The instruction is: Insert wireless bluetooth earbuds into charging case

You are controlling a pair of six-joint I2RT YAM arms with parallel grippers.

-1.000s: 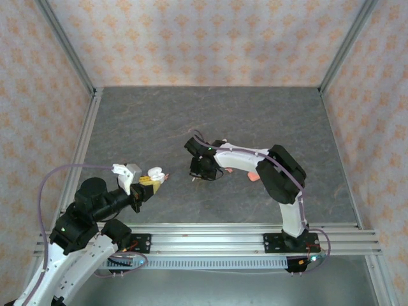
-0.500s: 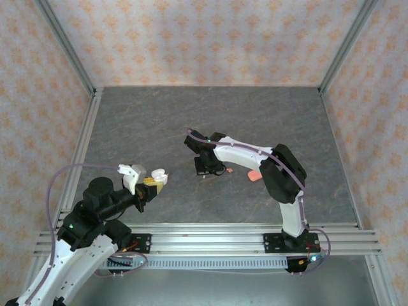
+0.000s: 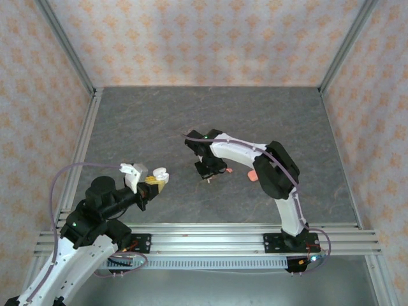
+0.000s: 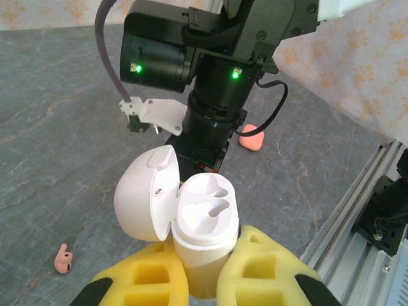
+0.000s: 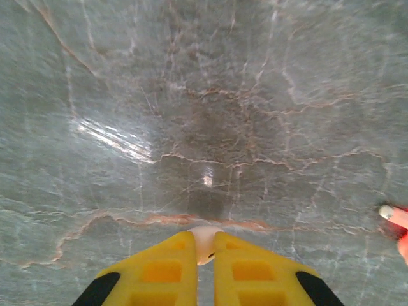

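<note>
My left gripper (image 4: 204, 250) is shut on the body of a white charging case (image 4: 205, 213). The case stands upright with its lid (image 4: 141, 194) swung open to the left, and both sockets are empty. In the top view this left gripper (image 3: 151, 182) holds the case (image 3: 157, 173) at the near left. My right gripper (image 5: 203, 250) is shut on a small white earbud (image 5: 204, 234), just above the grey table. Seen from above, the right gripper (image 3: 205, 171) hangs at the table's middle, a short way right of the case. A salmon-pink earbud (image 4: 62, 258) lies on the table.
A salmon-pink case (image 3: 254, 174) lies on the table right of the right gripper, also seen past the right arm (image 4: 250, 137). Something pink with a pale tip (image 5: 395, 217) sits at the right edge of the right wrist view. Aluminium rails (image 3: 210, 233) edge the near side.
The right arm's wrist has turned and shifted slightly over the same spot, still pinching the earbud. The left gripper has carried the open case a little to the right.
</note>
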